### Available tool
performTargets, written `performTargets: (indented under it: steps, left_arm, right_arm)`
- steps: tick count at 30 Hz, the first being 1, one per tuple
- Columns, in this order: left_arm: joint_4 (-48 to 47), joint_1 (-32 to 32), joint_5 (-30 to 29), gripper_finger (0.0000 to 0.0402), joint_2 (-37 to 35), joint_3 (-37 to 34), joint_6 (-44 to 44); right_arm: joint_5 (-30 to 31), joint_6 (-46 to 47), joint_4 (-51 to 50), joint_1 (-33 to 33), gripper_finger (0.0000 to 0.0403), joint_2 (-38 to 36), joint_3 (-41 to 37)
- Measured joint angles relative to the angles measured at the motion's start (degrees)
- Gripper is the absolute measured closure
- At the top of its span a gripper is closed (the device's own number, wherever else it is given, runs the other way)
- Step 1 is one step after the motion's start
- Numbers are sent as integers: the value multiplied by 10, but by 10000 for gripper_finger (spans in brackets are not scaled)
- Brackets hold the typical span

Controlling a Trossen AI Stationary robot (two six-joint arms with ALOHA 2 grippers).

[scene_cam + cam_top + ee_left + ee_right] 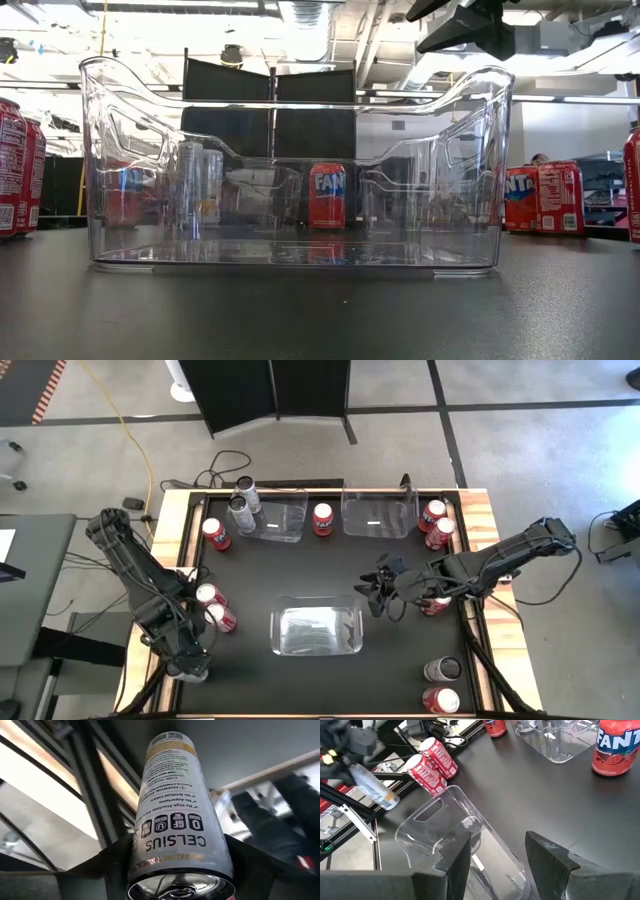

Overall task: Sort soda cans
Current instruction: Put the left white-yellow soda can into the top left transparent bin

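Observation:
My left gripper [190, 665] is over the table's near left corner, shut on a silver soda can [172, 815] with black lettering; the right wrist view shows that can [374, 790] tilted in the air. My right gripper [497, 865] hangs open above the table just right of the middle clear bin [317, 627], with nothing between its fingers. Two red cans [215, 607] stand side by side at the left edge. Other red cans [322, 519] and silver cans [242, 502] stand on their bases along the far side and at the near right corner. My left gripper pinches the silver can's side wall [145, 862] between its two fingers [112, 857], close to the silver-rimmed end [180, 887] that is nearest the wrist. The can's length runs out past the fingertips. It is lifted clear of the table and tilted.
Two more clear bins [275, 520] [378, 515] stand at the far side. Red cans [436, 523] stand at the far right, and a silver can [442, 670] and a red can [441, 700] at the near right. Wooden rails [480, 510] edge the black table top.

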Motion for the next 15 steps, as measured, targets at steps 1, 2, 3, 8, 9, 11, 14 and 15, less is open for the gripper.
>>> performTargets:
  steps: [1,2,3,8,9,11,14,15]
  left_arm:
    - [-2,5,-1,151,0,12,5]
    - [-3,10,-1,151,0,26,9]
    - [-3,15,-3,151,0,39,14]
    - [-15,47,-78,151,1,120,66]
    - [-24,57,-87,151,1,135,79]
    - [-46,79,-102,151,1,163,102]
    - [-97,117,-128,151,1,210,140]
    - [-119,131,-134,151,1,225,155]
  right_arm:
    - [0,0,0,0,198,0,0]
    - [0,0,0,0,198,0,0]
    - [0,0,0,0,198,0,0]
    - [-14,-12,1,-1,198,0,0]
    - [-16,-12,0,-1,198,0,0]
    - [-17,-13,0,1,198,0,0]
    - [-18,-13,0,1,198,0,0]
    - [-20,-13,0,1,198,0,0]
